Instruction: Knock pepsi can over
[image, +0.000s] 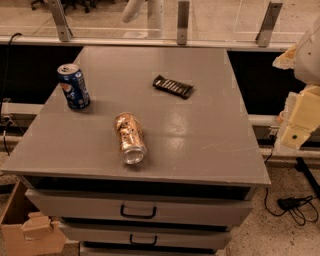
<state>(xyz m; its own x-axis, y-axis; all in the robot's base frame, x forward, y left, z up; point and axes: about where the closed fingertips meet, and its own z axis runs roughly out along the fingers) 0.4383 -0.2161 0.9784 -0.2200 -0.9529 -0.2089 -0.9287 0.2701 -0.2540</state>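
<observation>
Camera view takes in the grey drawer cabinet (210, 150), with the gripper (298, 122) off its right edge, well apart from everything; it is wide open. A gold can (131, 138) lies on its side mid-top. The pepsi can (73, 86) stands upright near the left edge. The push should probably pass clear of the gold can and strike the pepsi can high, near its rim.

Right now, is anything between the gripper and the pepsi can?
The gripper is off the right edge of the table; the pepsi can stands upright near the left edge. The black ridged bar is in the straight path; the gold can, lying on its side, is clear of it.
</observation>
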